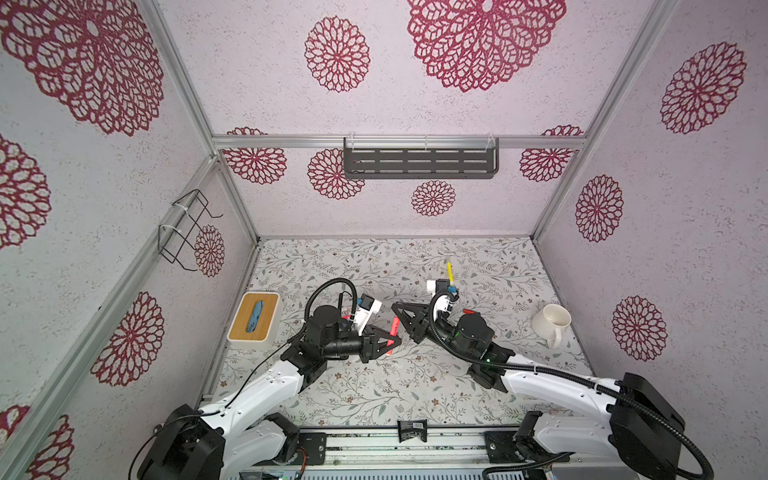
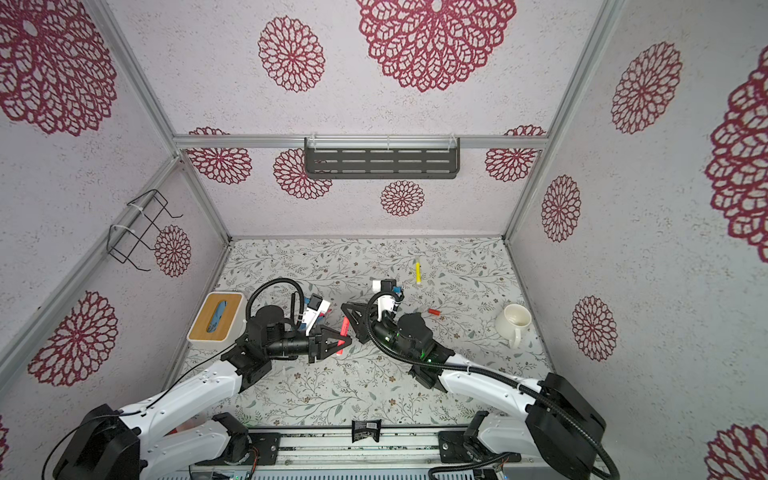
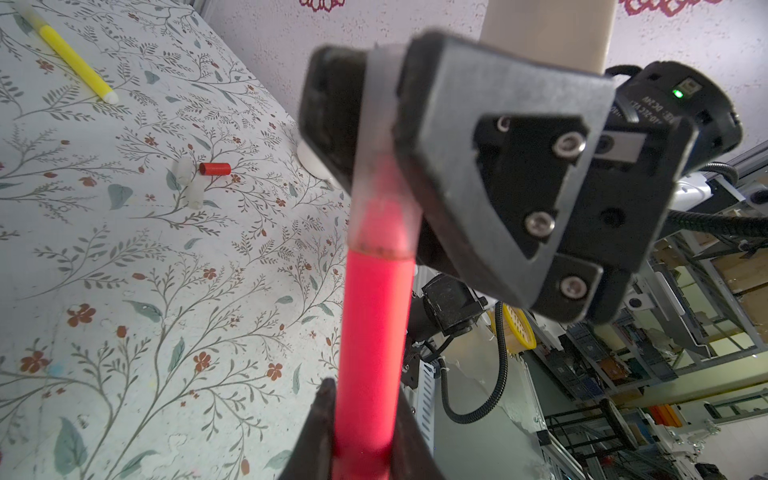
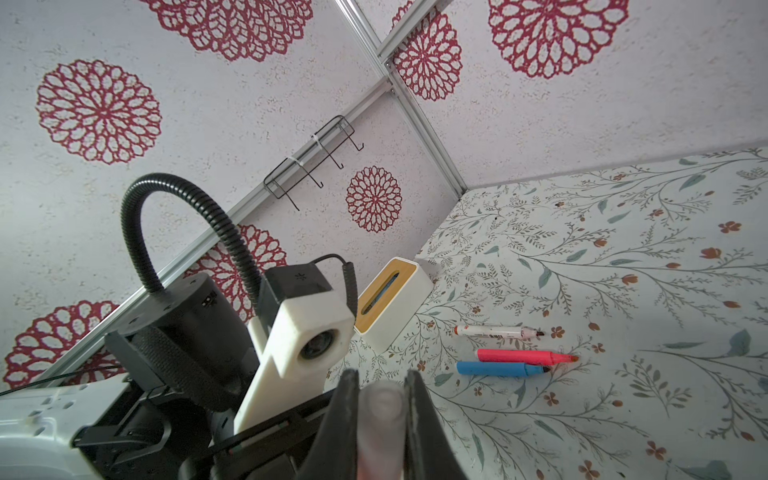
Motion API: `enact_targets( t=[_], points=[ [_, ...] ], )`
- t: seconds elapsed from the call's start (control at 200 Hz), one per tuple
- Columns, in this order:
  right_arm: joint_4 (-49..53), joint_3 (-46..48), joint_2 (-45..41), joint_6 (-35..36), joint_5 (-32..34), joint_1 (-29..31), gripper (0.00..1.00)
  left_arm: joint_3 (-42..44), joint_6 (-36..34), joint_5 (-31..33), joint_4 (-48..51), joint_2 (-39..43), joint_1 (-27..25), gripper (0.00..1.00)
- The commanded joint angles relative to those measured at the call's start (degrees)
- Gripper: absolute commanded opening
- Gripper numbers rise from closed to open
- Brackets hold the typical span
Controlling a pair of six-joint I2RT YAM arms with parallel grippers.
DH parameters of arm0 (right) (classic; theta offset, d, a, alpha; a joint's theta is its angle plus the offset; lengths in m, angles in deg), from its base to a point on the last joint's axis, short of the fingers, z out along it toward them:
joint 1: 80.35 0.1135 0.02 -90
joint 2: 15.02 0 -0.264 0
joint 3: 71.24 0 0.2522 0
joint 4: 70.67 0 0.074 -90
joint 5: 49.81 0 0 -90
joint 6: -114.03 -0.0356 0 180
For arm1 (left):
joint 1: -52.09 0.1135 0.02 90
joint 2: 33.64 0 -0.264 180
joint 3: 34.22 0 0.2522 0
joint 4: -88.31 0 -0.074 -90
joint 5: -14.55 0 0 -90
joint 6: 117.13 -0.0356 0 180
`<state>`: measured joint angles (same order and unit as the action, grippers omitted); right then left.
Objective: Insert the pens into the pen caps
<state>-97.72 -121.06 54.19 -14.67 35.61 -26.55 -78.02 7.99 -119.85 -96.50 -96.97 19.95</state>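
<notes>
A: The pink pen (image 3: 370,332) is seen clamped low on its barrel by the left gripper (image 3: 361,451), its jaws drawn narrow around it.

B: And the clear cap (image 3: 384,208) is pinched by the right gripper (image 3: 376,108), jaws likewise closed tight on the cap's far half. The pen's tip is taken into the cap's mouth, and pink can be made out through the plastic.

A: The axis is what matters here. In the left wrist view, barrel and cap are lined up as one straight run. No kink is noticed at the rim.

B: In a top view the pen (image 1: 392,334) is shown between the two grippers. It is pointed away from the robot's base and leaned slightly right, with the cap at its far end.

A: So the cap is placed straight ahead of the left gripper, along the barrel. The push is judged to be needed along that line only. How deep the tip is seated cannot be told.

B: Neither arm is favoured as nearer, since both are already on the pair. Elsewhere, a yellow pen (image 3: 75,62) is seen lying far back on the table. A red cap (image 3: 215,168) is spotted just beside two loose clear caps (image 3: 183,174), and a blue pen (image 4: 498,369) is seen uncapped.
</notes>
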Motion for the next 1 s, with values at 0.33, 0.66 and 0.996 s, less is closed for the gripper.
enact_targets(
  t=[0.33,0.66,0.996],
  points=[
    [33.2,-6.0,-19.1,10.2,-10.1,2.4,0.69,-1.4,4.5,19.7,-9.6,1.6,7.2,0.0],
    [45.2,-14.8,-16.4,13.7,-7.9,-2.8,0.71,2.0,3.0,20.8,-9.3,6.7,4.1,0.0],
    [46.5,-26.5,-1.3,16.5,-7.2,-2.7,0.6,2.2,0.2,27.5,-5.4,8.2,-3.7,0.0]
  ],
)
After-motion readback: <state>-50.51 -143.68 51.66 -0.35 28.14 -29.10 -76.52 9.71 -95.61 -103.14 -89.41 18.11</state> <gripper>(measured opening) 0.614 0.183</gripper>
